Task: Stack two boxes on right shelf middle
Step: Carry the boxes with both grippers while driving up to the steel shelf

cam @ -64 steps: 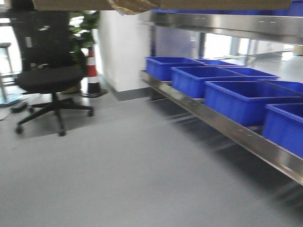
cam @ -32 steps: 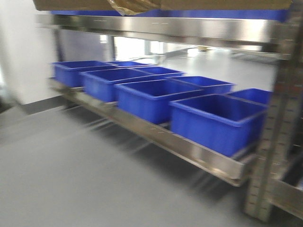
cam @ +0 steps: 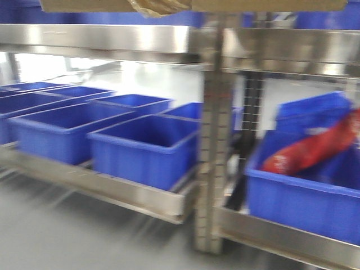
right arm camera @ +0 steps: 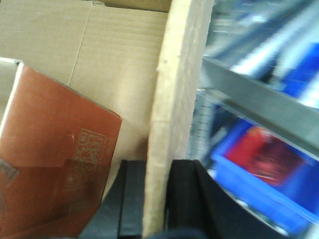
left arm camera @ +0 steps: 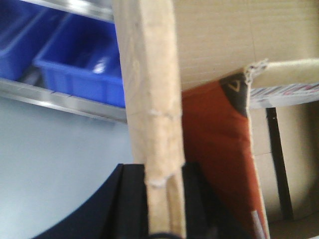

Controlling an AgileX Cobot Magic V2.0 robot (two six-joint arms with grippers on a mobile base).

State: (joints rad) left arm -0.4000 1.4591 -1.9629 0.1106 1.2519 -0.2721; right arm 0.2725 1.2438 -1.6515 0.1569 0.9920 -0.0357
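A brown cardboard box (cam: pixel 191 5) is held up across the top edge of the front view. My left gripper (left arm camera: pixel 164 199) is shut on the box's left wall (left arm camera: pixel 149 89). My right gripper (right arm camera: pixel 158 199) is shut on the box's right wall (right arm camera: pixel 174 99). An orange-red packet lies inside the box, seen in the left wrist view (left arm camera: pixel 219 159) and in the right wrist view (right arm camera: pixel 50 164). The steel shelf rack (cam: pixel 214 140) stands straight ahead, its upright post near the middle of the front view. A second box is not in view.
Several open blue bins (cam: pixel 146 140) sit on the lower shelf to the left of the post. To the right, a blue bin (cam: pixel 304 202) holds a red bag (cam: pixel 315 149). The upper steel shelf (cam: pixel 112 42) runs across above. Grey floor (cam: pixel 67 236) lies in front.
The view has swung right along the rack: the chair and traffic cone left the frame, the bins slid left, and the upright post and the bin with the red bag came in.
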